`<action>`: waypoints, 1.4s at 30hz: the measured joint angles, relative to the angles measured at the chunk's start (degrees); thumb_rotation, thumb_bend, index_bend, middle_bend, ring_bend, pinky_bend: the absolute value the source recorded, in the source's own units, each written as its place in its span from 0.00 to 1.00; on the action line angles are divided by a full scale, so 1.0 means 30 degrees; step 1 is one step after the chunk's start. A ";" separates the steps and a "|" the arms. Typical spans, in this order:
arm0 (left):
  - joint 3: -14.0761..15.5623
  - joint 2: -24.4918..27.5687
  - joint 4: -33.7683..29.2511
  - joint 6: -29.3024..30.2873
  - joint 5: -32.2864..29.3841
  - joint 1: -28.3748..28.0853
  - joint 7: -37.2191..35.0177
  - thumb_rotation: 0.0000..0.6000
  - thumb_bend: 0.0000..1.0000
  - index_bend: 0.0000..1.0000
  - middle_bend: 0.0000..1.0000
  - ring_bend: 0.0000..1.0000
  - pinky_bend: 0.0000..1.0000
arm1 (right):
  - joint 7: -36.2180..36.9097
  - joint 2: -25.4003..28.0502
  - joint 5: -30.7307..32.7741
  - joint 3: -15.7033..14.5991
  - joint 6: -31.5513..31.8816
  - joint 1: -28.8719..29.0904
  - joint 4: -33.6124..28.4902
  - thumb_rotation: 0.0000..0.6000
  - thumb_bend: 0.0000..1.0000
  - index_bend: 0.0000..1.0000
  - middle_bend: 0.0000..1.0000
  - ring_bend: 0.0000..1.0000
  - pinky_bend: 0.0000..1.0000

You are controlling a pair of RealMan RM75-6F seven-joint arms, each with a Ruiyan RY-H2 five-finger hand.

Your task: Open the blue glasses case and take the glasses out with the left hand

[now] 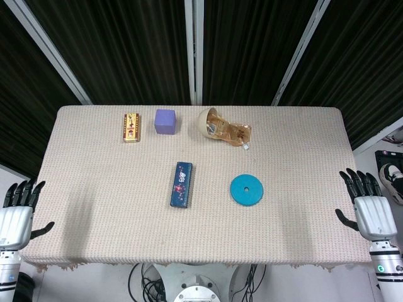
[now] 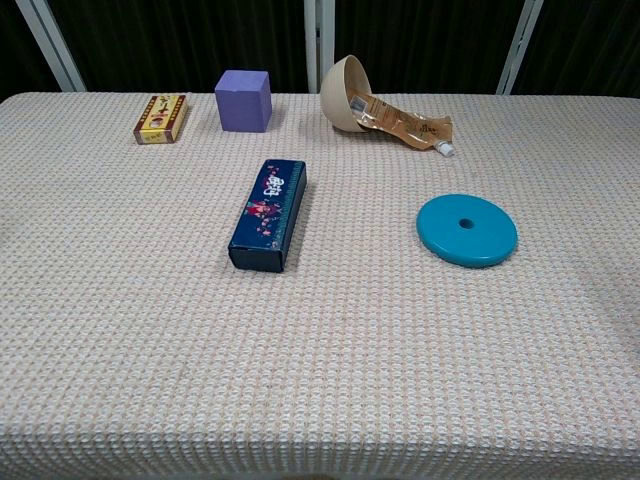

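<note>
Blue and closed, the glasses case (image 1: 181, 184) lies flat near the middle of the woven tablecloth (image 1: 94, 189), its long axis running roughly from six to twelve o'clock with a slight lean toward one. No glasses are visible, so I judge they are inside and the task has not begun.

My left hand (image 1: 17, 211) hangs off the table's edge at about eight o'clock from the case, fingers spread and holding nothing. My right hand (image 1: 368, 204) waits off the opposite edge near four o'clock, equally wide and empty. Neither appears in the chest view.

Around the case: a teal disc (image 1: 246, 189) at three o'clock, a purple cube (image 1: 165, 121) at twelve, a yellow-red box (image 1: 131, 127) at eleven, and a tipped beige bowl (image 1: 210, 122) with a brown squeeze tube resting in its mouth (image 1: 234, 133) at one.

My worry is the lid. I cannot tell which long side carries the hinge, so prying from the wrong edge could flip or skid the case across the cloth. Unbraced, it may slide toward the disc.
</note>
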 measured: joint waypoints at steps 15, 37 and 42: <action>0.0405 0.0343 -0.0785 0.0950 0.1318 0.0317 0.0231 1.00 0.18 0.12 0.03 0.00 0.00 | 0.0842 0.0084 -0.0776 -0.0120 0.0922 -0.0186 0.0226 1.00 0.31 0.00 0.08 0.00 0.00; -0.2691 -0.0379 -0.2401 -1.1766 0.3705 -1.2127 -0.1725 1.00 0.65 0.21 0.21 0.02 0.02 | 0.1351 0.0778 -0.2517 -0.0744 0.2087 -0.0660 -0.0630 1.00 0.77 0.00 0.12 0.00 0.00; -0.3408 -0.2890 -0.0296 -1.4652 0.3012 -1.5485 -0.2550 1.00 0.64 0.21 0.21 0.03 0.01 | 0.1366 0.0820 -0.2318 -0.0828 0.1997 -0.0764 -0.0715 1.00 0.77 0.00 0.12 0.00 0.00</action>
